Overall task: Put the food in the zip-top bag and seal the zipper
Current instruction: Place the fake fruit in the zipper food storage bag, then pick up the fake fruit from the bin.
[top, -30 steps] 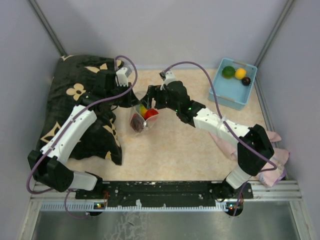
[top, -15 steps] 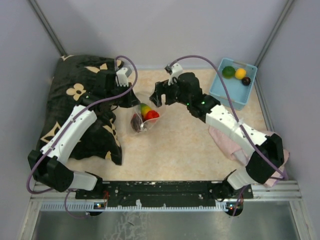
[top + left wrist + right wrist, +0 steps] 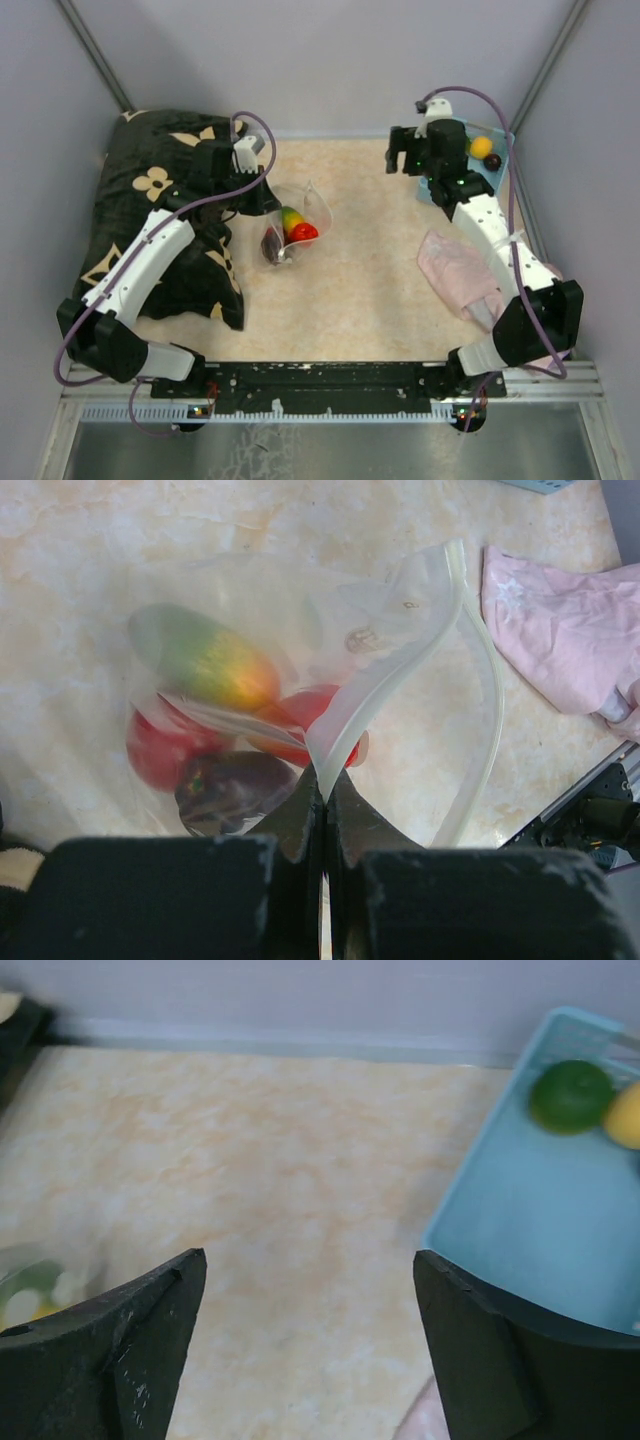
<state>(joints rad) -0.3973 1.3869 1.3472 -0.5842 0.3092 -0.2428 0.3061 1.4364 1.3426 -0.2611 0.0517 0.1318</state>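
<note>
The clear zip-top bag [image 3: 293, 222] stands open in the middle of the table and shows close up in the left wrist view [image 3: 330, 650]. Inside it lie a green-yellow fruit [image 3: 205, 665], red pieces [image 3: 300, 725] and a dark maroon piece [image 3: 235, 788]. My left gripper [image 3: 322, 785] is shut on the zipper [image 3: 385, 685] rim and holds the mouth open. My right gripper [image 3: 305, 1260] is open and empty, over the table beside the blue basket [image 3: 520, 1250]. A green fruit [image 3: 571, 1095] and a yellow fruit [image 3: 624, 1115] lie in the basket; a dark maroon one [image 3: 493, 161] shows from above.
A black floral pillow [image 3: 150, 190] fills the left side under my left arm. A pink cloth [image 3: 455, 275] lies at the right under my right arm, also in the left wrist view [image 3: 560, 630]. Grey walls close in the back and sides.
My right gripper has let go of the bag area and swung right and back, from the bag's mouth to the blue basket. The left arm and the bag have stayed in place.
</note>
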